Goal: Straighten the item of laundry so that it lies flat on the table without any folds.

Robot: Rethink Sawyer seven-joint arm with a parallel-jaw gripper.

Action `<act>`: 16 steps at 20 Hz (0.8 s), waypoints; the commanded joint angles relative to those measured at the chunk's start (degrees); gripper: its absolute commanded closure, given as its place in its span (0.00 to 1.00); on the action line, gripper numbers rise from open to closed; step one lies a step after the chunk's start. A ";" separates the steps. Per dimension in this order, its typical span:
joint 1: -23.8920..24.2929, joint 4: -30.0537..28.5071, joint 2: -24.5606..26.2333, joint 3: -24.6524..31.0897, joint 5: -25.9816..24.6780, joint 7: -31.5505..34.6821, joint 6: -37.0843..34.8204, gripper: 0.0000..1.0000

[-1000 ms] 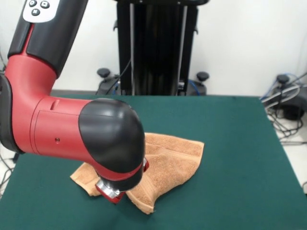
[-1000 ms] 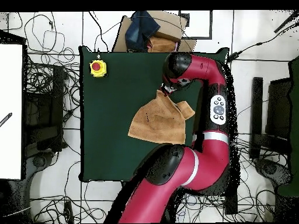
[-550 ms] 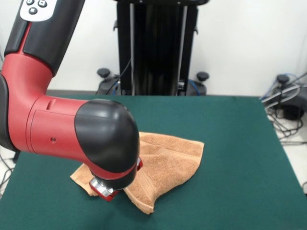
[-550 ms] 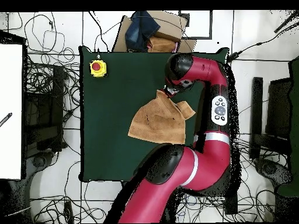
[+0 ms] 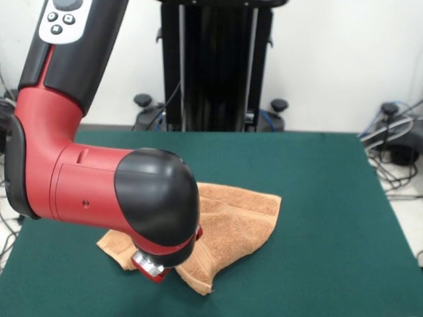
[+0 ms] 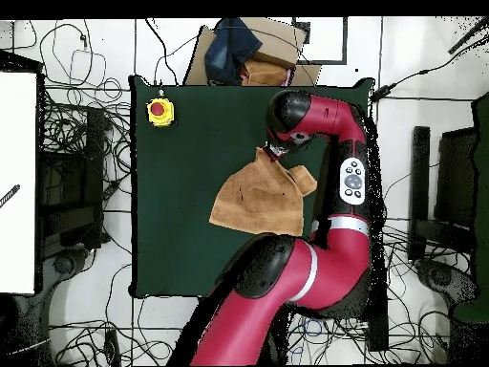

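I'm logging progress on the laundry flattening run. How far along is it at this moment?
Done: little. The towel lies on the green table but is bunched, with a fold near its front corner and a flap under the arm. In hand: the gripper is down at the towel's edge; its jaws are open, so it is not grasping the towel. Left: pulling the corners out until it lies flat with no folds.

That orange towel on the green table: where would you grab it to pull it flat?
Probably the pointed corner of the towel nearest the camera in the front view, coming from above. It looks doubled over there, while the far right corner already lies flat, so drawing that point outward across the table should open the fold.
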State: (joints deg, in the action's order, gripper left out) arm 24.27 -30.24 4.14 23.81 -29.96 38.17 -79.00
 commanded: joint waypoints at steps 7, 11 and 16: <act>0.26 -8.07 -1.49 -1.04 2.60 9.98 7.97 0.00; 0.36 -8.40 -1.27 -1.23 2.94 10.14 8.80 0.00; 0.51 -9.81 -1.58 -2.44 2.68 10.01 9.99 0.00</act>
State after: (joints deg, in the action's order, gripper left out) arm 24.80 -31.66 3.09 23.65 -27.68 38.17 -73.21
